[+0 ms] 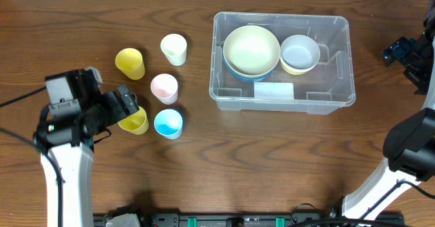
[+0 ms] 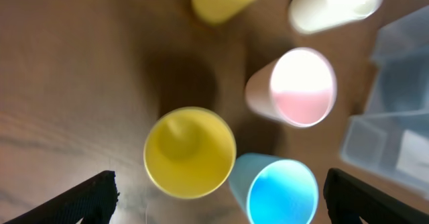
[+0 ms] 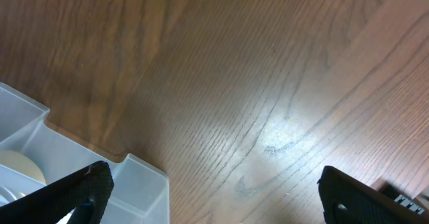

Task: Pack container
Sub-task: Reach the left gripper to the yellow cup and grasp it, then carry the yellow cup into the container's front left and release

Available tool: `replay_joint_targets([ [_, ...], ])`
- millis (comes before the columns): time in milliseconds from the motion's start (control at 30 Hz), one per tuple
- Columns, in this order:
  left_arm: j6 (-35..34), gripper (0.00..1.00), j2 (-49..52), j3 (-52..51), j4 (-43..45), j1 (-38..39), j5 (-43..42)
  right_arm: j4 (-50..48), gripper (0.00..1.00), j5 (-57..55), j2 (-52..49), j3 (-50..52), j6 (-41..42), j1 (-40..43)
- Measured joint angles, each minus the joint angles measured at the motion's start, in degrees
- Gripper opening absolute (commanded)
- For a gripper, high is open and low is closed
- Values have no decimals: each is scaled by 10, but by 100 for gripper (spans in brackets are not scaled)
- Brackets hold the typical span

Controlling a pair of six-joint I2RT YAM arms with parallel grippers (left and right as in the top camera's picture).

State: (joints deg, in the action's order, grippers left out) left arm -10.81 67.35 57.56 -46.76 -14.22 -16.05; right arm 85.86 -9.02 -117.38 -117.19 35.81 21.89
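Container [image 1: 334, 71]: clear plastic bin, rounded corners, white label [image 1: 274, 90] on its floor, mid-table. Inside it, big bowl stack [image 1: 251, 50] and small bowl stack [image 1: 300, 54], nested, probably to save room. Five cups sit left of container, unpacked. Left gripper [image 2: 223, 196], jaws wide and empty, hovers over yellow cup [image 2: 190, 151], likely lining up a pick. Right gripper [image 3: 214, 197], spread and empty, is parked right of container.

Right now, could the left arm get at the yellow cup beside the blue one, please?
Probably yes: the left gripper hangs open right above that yellow cup, nothing between them, though the blue cup stands close beside it.
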Motion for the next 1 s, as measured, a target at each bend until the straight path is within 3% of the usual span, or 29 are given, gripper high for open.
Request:
replay_joint_targets([
  [667,-74,99,210,0,-16,0,81,0,99,0,0,0,0,0],
  [767,-75,82,230,0,-16,0,86,0,99,0,0,0,0,0],
  [900,-80,36,235,0,-16,0,88,0,99,0,0,0,0,0],
  [1000,-79,13,235,0,-17,0,88,0,99,0,0,0,0,0],
])
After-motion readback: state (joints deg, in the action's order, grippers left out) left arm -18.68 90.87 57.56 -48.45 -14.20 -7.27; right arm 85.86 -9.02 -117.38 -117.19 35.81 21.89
